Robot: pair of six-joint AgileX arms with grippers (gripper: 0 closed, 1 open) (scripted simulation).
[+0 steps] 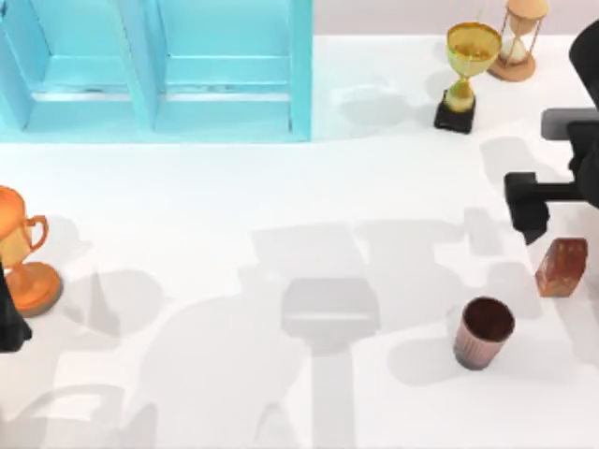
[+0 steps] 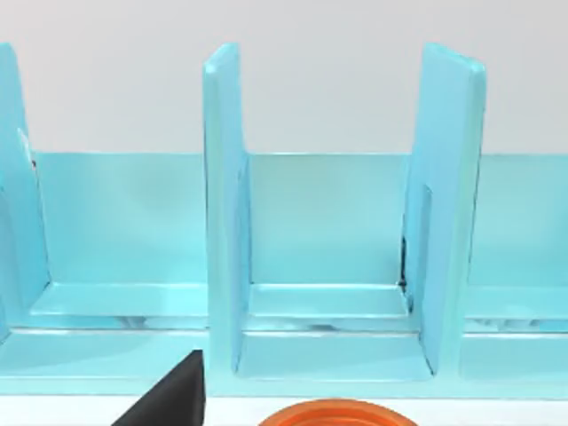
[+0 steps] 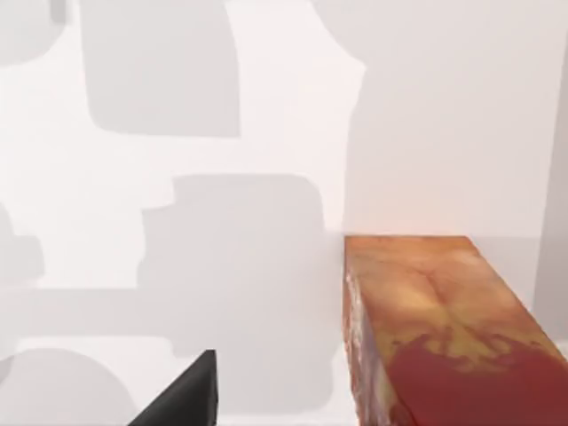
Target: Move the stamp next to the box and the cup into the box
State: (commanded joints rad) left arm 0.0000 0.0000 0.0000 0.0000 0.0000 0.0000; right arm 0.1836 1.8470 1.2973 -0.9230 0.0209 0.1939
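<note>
The stamp (image 1: 562, 267), a reddish-brown speckled block, stands on the white table near the right edge. It looms close in the right wrist view as the stamp (image 3: 444, 328). My right gripper (image 1: 530, 223) hovers just behind and to the left of it, open and holding nothing; one black finger (image 3: 182, 399) shows beside the block. The ribbed maroon cup (image 1: 483, 332) stands upright in front and to the left of the stamp. The light blue box (image 1: 154, 70), split by dividers, sits at the back left. My left gripper (image 1: 11, 327) is parked at the left edge, open.
An orange trophy (image 1: 23, 253) stands at the left edge beside my left arm, its rim (image 2: 328, 413) below the box's compartments (image 2: 319, 231). A gold trophy (image 1: 465, 75) and an hourglass (image 1: 519, 37) stand at the back right.
</note>
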